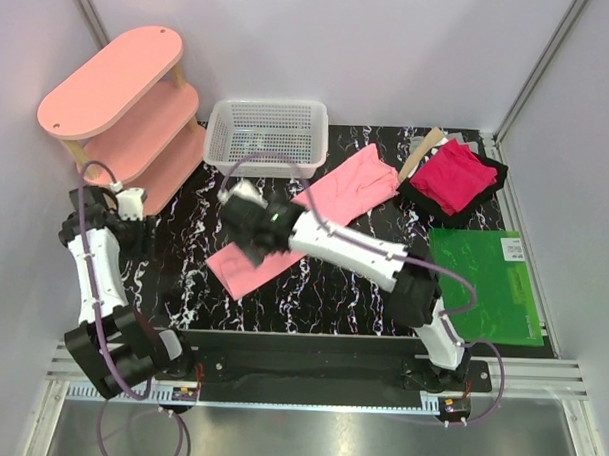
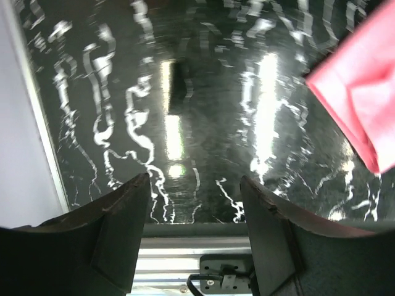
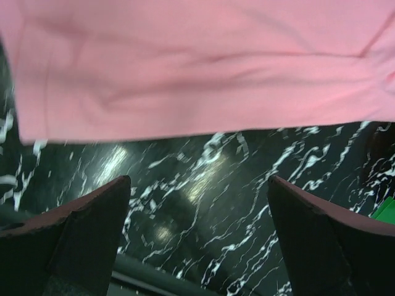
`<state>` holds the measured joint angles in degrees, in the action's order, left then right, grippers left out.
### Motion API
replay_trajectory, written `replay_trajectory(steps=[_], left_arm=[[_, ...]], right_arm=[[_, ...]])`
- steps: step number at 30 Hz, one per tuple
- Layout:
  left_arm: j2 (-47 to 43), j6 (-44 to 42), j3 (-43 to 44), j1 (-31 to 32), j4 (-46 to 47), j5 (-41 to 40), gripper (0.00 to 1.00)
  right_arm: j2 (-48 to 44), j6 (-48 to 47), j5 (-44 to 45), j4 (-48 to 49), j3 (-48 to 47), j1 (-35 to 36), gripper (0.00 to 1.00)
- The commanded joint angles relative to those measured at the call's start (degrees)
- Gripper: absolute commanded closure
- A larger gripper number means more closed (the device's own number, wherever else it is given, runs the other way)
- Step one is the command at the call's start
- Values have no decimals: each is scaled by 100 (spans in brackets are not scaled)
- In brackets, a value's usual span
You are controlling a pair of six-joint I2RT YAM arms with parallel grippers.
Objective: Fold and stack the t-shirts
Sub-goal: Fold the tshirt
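Note:
The salmon-pink t-shirt (image 1: 341, 189) lies flat and diagonal on the black marble table (image 1: 183, 264), its near end (image 1: 248, 271) folded narrow. It fills the top of the right wrist view (image 3: 197, 68), and a corner shows in the left wrist view (image 2: 364, 92). The magenta-red t-shirt (image 1: 454, 176) lies bunched at the back right on a black cloth. My right gripper (image 1: 242, 229) (image 3: 199, 180) is open and empty, over the pink shirt's left part. My left gripper (image 1: 133, 220) (image 2: 194, 179) is open and empty, above bare table at the far left.
A white mesh basket (image 1: 268, 135) stands at the back centre. The pale-pink oval shelf unit (image 1: 119, 91) stands at the back left, close to my left arm. A green mat (image 1: 488, 284) lies at the right. A black cloth (image 1: 418, 199) lies under the magenta shirt.

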<state>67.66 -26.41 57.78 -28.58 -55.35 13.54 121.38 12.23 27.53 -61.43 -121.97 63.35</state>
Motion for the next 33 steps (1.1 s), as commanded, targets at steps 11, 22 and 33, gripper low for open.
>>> replay_trajectory(steps=[11, 22, 33], left_arm=[[608, -1032, 331, -2116, -423, 1677, 36], [669, -1384, 234, -2266, -468, 1784, 36], [863, -1700, 164, -2424, -547, 1871, 36]], right_arm=[[1247, 96, -914, 78, -1108, 898, 2], [2108, 394, -2524, 571, -1944, 881, 11], [2776, 342, -1919, 579, -2233, 881, 14]])
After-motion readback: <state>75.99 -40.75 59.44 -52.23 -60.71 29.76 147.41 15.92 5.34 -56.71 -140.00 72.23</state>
